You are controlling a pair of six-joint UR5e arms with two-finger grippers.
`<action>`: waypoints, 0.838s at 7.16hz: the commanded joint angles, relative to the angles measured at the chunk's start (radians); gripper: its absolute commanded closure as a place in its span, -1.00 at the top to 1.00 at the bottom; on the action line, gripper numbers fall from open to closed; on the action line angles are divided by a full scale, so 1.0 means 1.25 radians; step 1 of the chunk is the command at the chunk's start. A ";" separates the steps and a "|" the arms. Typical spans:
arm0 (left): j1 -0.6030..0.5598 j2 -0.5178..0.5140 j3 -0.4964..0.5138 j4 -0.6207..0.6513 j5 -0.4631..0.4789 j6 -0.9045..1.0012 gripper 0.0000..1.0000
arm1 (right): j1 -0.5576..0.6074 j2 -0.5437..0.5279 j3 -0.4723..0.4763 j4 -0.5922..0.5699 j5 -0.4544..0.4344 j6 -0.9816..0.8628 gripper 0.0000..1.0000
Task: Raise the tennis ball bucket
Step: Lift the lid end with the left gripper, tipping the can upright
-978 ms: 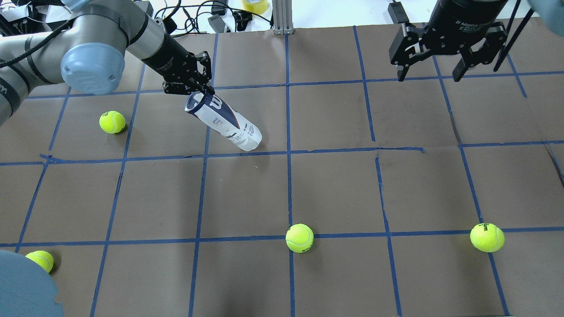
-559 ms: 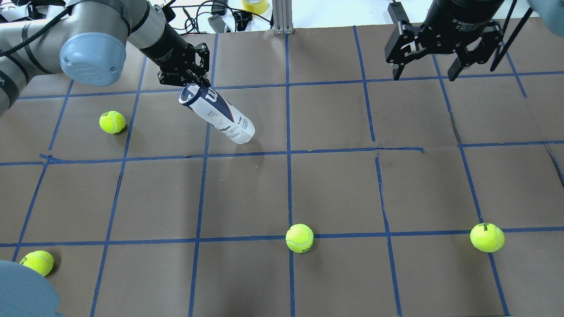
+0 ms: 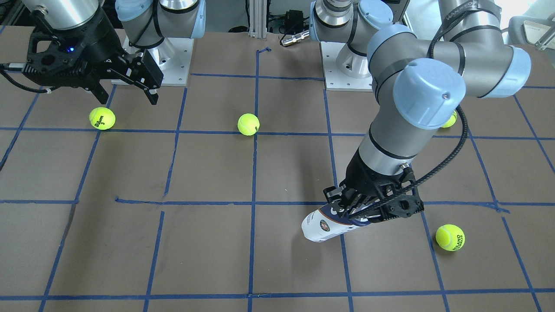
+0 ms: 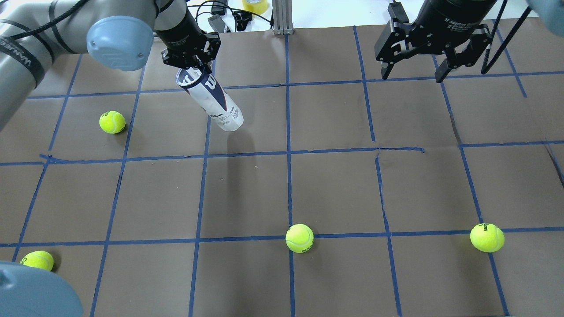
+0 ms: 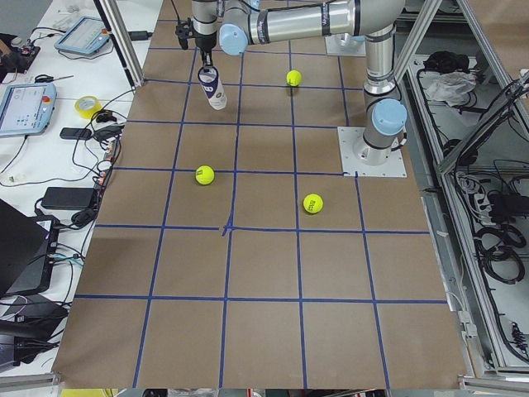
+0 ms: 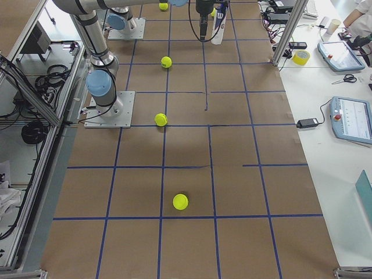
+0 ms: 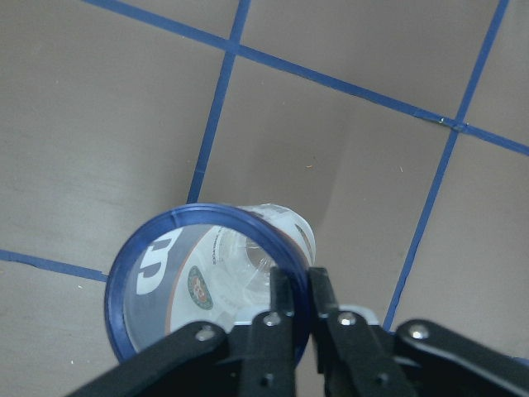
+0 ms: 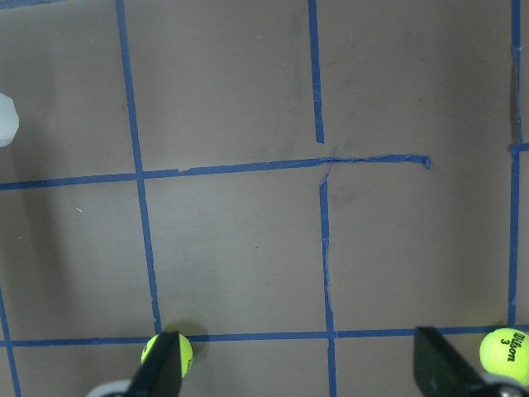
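Tennis ball can (image 4: 213,105), one: clear plastic, white and navy label with a white W. It sits over the far-left part of the table (image 4: 335,189) and is tilted. Its blue-rimmed open mouth is up at the left gripper (image 7: 299,289); its closed base is lower and points toward the table centre. Left wrist view shows the left gripper pinching the can's rim wall, one finger (image 7: 283,302) inside the mouth and the other outside. Cannot tell whether the base touches the table; in the overhead view a shadow lies just beside the base.

Right gripper (image 4: 412,74), one: fingers spread wide, hovering over the far-right part of the table, well apart from the can.

Tennis balls, five, yellow-green, all loose on the table:
- one (image 4: 112,122) near the can, on its left
- one (image 4: 299,238) near-centre, on a tape line
- one (image 4: 487,237) near-right, touching a tape line
- one farther right, outside the overhead view
- one (image 4: 38,259) at the near-left corner, just beside the blue joint cap at the frame edge

The table is covered in brown paper with a blue tape grid (image 4: 288,132). Yellow tape roll (image 4: 254,4), one, lies beyond the far edge among cables.
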 commanded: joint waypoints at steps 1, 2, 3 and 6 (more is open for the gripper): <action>-0.043 -0.038 0.013 0.044 0.080 0.001 -1.00 | 0.000 -0.001 0.005 0.003 0.002 0.000 1.00; -0.045 -0.051 0.015 0.074 0.103 -0.002 -1.00 | 0.000 0.002 0.011 -0.006 -0.013 0.002 1.00; -0.057 -0.061 0.030 0.096 0.105 -0.018 -1.00 | 0.000 -0.002 0.011 -0.004 -0.029 0.006 1.00; -0.067 -0.078 0.036 0.101 0.099 -0.017 -1.00 | 0.007 0.000 0.011 -0.021 -0.073 0.032 1.00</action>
